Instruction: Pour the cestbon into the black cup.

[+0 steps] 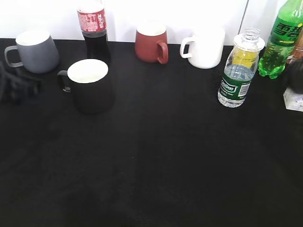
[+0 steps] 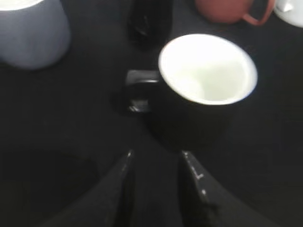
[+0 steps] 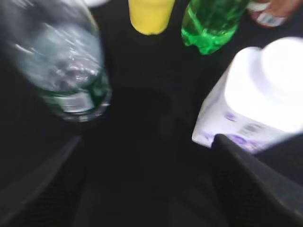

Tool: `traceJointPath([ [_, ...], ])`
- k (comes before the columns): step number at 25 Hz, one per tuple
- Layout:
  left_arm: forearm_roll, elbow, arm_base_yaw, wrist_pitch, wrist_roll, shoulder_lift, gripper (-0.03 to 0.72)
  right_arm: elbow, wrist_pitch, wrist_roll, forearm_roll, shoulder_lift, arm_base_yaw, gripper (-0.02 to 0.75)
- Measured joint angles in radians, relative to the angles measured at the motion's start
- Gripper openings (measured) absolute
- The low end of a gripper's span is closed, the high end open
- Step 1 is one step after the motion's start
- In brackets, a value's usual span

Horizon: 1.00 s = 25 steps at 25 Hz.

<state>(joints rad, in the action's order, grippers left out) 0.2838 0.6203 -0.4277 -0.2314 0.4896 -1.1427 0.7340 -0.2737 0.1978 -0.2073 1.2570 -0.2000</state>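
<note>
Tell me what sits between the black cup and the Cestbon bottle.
Only bare black tablecloth between the black cup and Cestbon bottle, per the exterior view.

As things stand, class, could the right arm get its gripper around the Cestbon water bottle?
Probably yes. The right gripper is open, and the Cestbon bottle stands uncapped just ahead to its left on bare black cloth. The white bottle at the right finger looks like the only crowding.

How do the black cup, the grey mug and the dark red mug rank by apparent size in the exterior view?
1. black cup, largest, though it stands nearest the camera.
2. grey mug, clearly bigger than the dark red mug.
3. dark red mug, smallest.
</note>
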Motion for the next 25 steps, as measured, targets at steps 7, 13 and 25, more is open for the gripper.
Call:
traceJointPath([
  [7,-0.107,0.133,-0.162,-0.706,-0.066,0.485,0.241,0.020,-0.518,0.000,0.054,-0.525,-0.102,0.596],
  [13,-0.155,0.002,-0.162,-0.841,-0.186,0.879,0.241,-0.074,-0.855,0.000,0.057,-1.035,-0.102,0.596],
  [25,-0.259,-0.097,-0.163,-0.842,-0.372,0.970,0.241,-0.227,-0.781,-0.044,0.129,-1.176,-0.104,0.595],
])
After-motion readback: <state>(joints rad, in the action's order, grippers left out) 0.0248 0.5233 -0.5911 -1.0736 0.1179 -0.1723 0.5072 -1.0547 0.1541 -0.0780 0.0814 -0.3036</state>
